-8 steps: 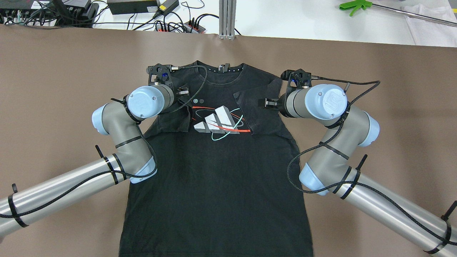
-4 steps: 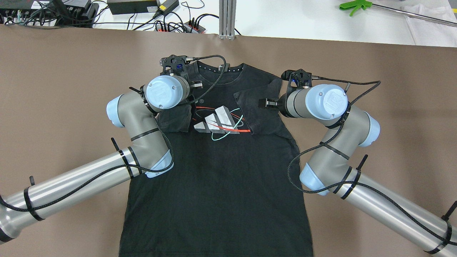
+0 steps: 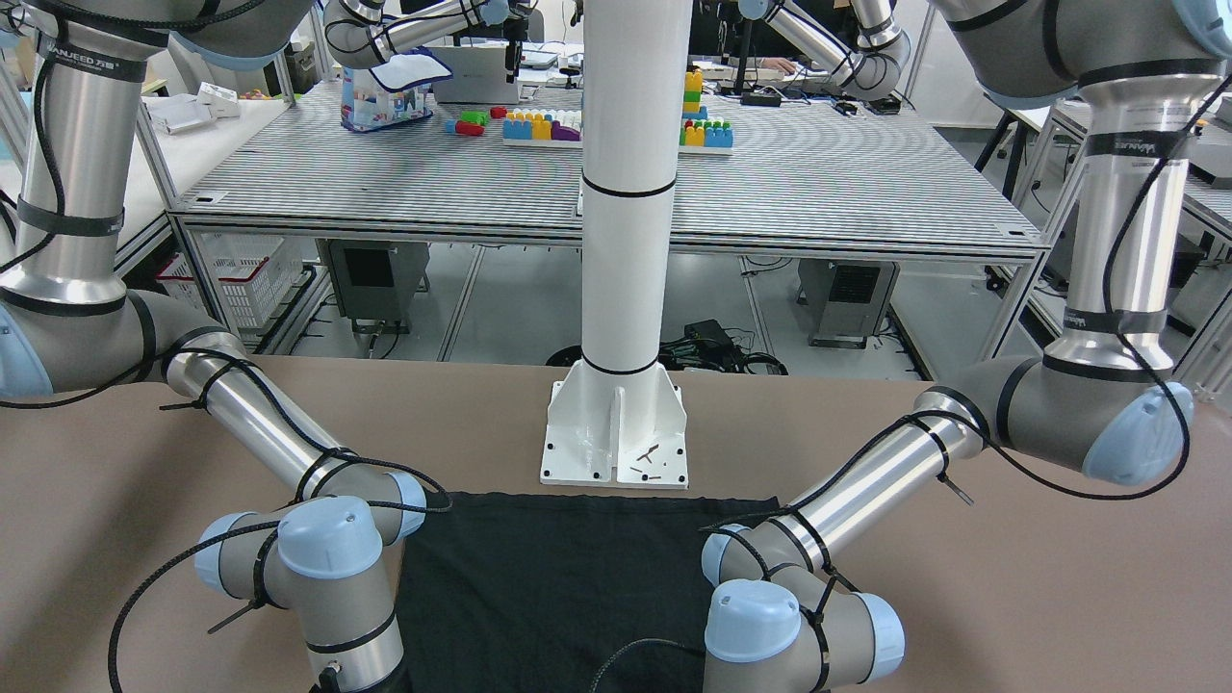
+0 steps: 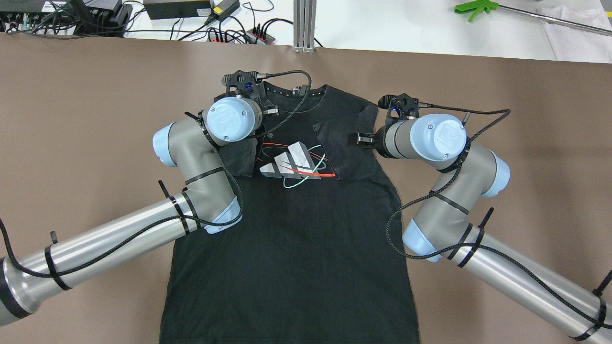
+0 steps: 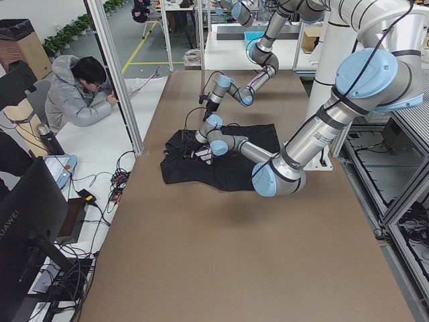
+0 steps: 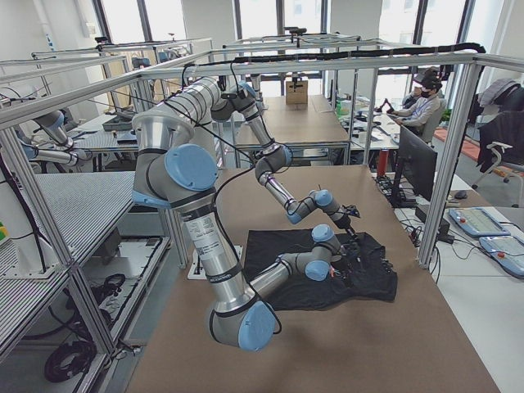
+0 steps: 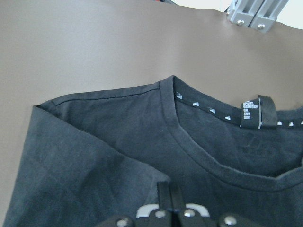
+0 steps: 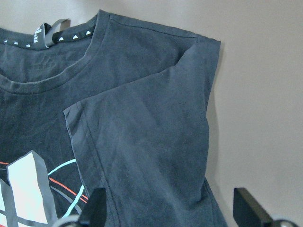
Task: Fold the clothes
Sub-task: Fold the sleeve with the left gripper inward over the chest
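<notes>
One shirt [image 4: 287, 248], left gripper [image 7: 169, 197], right gripper [image 8: 170, 210]

A T-shirt [image 4: 287, 248] lies flat on the table [image 4: 71, 124], its collar [image 4: 306, 93] at the far side and its hem just before the mast base [image 3: 616, 438]. The left sleeve [image 4: 239, 160] and right sleeve [image 4: 342, 145] are folded inward onto the chest. The left gripper [image 7: 169, 201] hangs over the shoulder beside the collar, and the right gripper [image 8: 170, 215] hangs over the right sleeve.
</notes>
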